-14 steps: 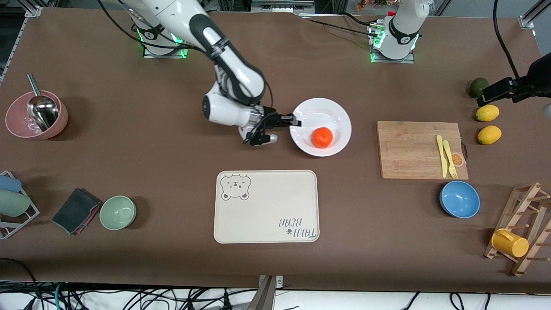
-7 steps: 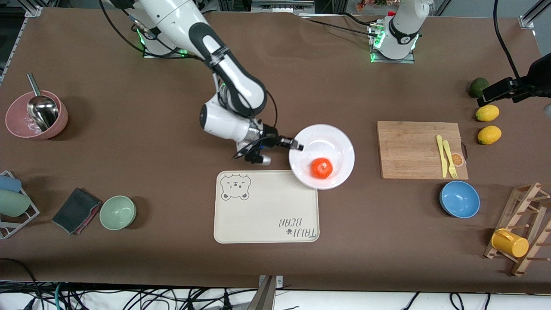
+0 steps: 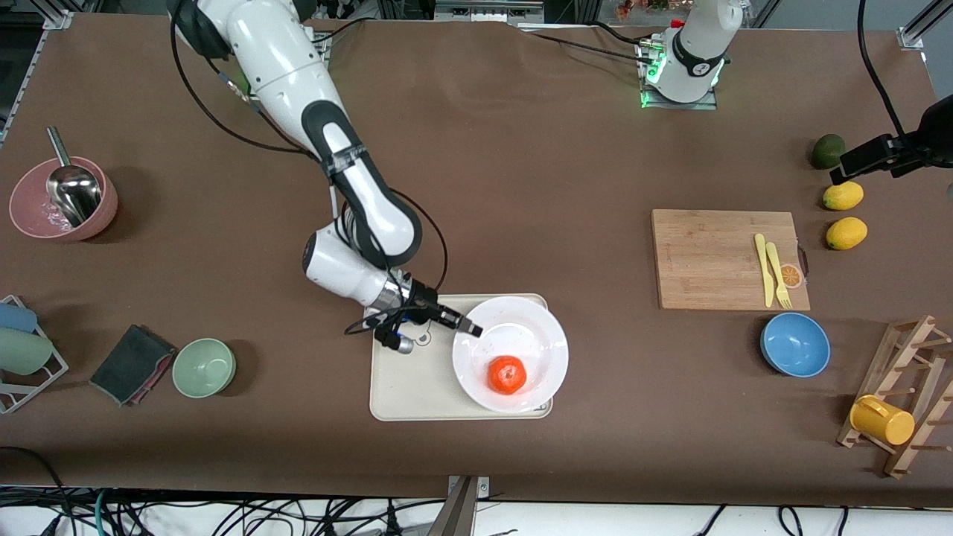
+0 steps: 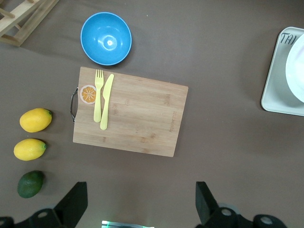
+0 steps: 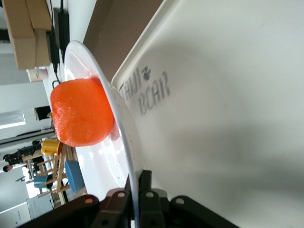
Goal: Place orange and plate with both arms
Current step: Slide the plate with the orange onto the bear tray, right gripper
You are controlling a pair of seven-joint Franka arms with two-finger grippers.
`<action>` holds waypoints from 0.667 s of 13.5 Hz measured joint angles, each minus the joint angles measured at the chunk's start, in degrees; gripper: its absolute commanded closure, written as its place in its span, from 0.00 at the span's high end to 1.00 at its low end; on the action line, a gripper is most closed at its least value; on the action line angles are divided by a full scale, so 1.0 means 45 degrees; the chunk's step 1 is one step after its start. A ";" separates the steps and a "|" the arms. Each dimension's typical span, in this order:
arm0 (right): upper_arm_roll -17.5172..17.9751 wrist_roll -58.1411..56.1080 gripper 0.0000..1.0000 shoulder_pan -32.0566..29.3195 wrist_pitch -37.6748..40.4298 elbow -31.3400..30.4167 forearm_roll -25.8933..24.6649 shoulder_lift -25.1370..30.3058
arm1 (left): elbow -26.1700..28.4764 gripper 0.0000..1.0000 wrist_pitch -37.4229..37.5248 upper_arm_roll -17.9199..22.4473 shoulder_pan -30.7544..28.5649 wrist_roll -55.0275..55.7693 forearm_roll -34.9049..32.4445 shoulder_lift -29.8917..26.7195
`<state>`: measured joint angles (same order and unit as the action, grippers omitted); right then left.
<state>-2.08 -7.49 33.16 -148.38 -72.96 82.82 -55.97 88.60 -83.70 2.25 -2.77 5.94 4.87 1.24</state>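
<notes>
The white plate (image 3: 521, 335) hangs over the cream bear tray (image 3: 402, 387), with the orange (image 3: 507, 374) in it. My right gripper (image 3: 471, 330) is shut on the plate's rim at the edge toward the right arm's end. In the right wrist view the rim (image 5: 124, 133) runs between the fingers (image 5: 145, 183), the orange (image 5: 80, 113) rests in the plate, and the tray (image 5: 228, 95) lies below. My left gripper (image 4: 141, 209) is open and empty, high above the table near its base, looking down on the cutting board (image 4: 130, 114). The left arm waits.
A wooden cutting board (image 3: 730, 258) with a yellow knife and fork lies toward the left arm's end. A blue bowl (image 3: 794, 344), two lemons (image 3: 843, 196), an avocado (image 3: 827, 150) and a mug rack (image 3: 901, 402) are near it. A green bowl (image 3: 204, 367) and pink bowl (image 3: 62, 199) are toward the right arm's end.
My right gripper has carried the plate with the orange from the table's middle toward the front camera, to over the bear tray. The left arm has not moved.
</notes>
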 measured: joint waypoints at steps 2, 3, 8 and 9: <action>0.0002 -0.0002 0.00 -0.0138 0.0003 0.0471 -0.0003 -0.0685 | 0.0001 1.00 0.0000 -0.0001 -0.0017 0.0000 0.0000 0.0000; 0.0003 -0.0001 0.20 -0.0146 0.0002 0.0626 -0.0003 -0.0911 | 0.0001 1.00 0.0000 0.0000 -0.0040 0.0000 0.0000 0.0000; -0.0009 0.0017 1.00 -0.0046 0.0002 0.1158 -0.0305 -0.1128 | 0.0001 1.00 0.0001 0.0000 -0.0077 0.0000 0.0000 0.0001; -0.0068 0.0046 1.00 -0.0043 0.0003 0.1224 -0.1058 -0.1094 | 0.0001 1.00 0.0001 0.0000 -0.0102 -0.0001 0.0000 0.0002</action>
<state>-2.39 -7.28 32.96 -148.36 -67.45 78.06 -60.89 88.61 -83.70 2.25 -3.23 5.94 4.87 1.25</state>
